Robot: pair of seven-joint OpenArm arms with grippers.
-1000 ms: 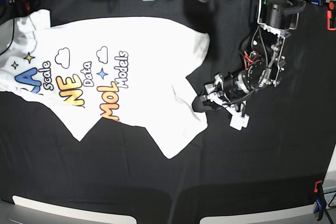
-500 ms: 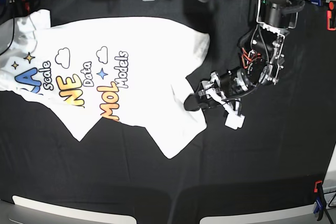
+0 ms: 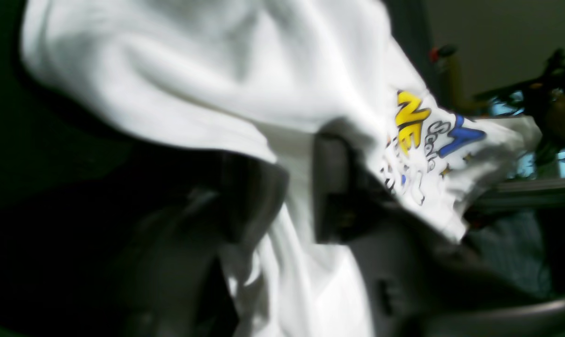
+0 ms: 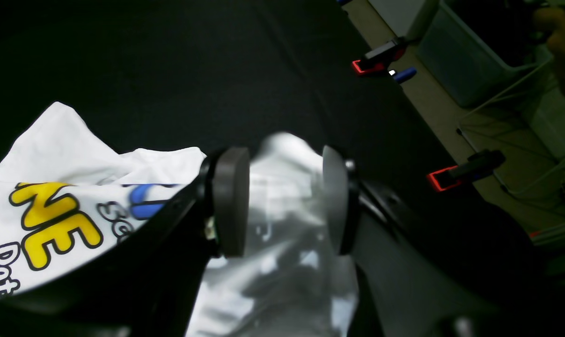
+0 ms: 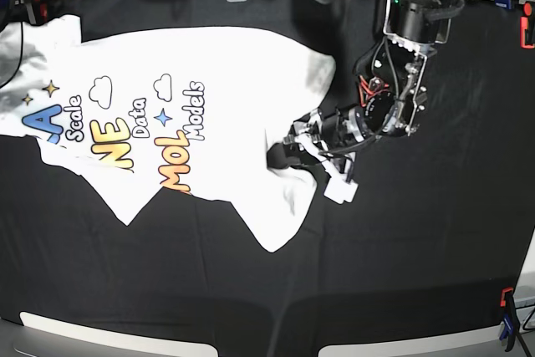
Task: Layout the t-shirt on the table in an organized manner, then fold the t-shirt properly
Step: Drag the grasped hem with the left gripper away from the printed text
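The white t-shirt (image 5: 209, 81) lies print up on the left half of the black table (image 5: 401, 273). My left gripper (image 5: 288, 155) is at the shirt's right edge, where the cloth bunches into a small fold. In the left wrist view (image 3: 298, 196) its jaws stand close together with white cloth (image 3: 216, 70) loose between them. My right gripper (image 4: 284, 201) is out of the base view. In the right wrist view it holds a bunch of white cloth between its pads, with the printed part of the shirt (image 4: 53, 154) to the left of it.
Red clamps (image 4: 380, 58) (image 4: 465, 171) sit along the table edge next to grey bins (image 4: 474, 56). A red and blue clamp (image 5: 506, 311) is at the front right corner. Bare black cloth lies right of and in front of the shirt.
My left gripper has moved left onto the shirt's right edge and pushed up a fold there. The shirt's left side has shifted up a little.
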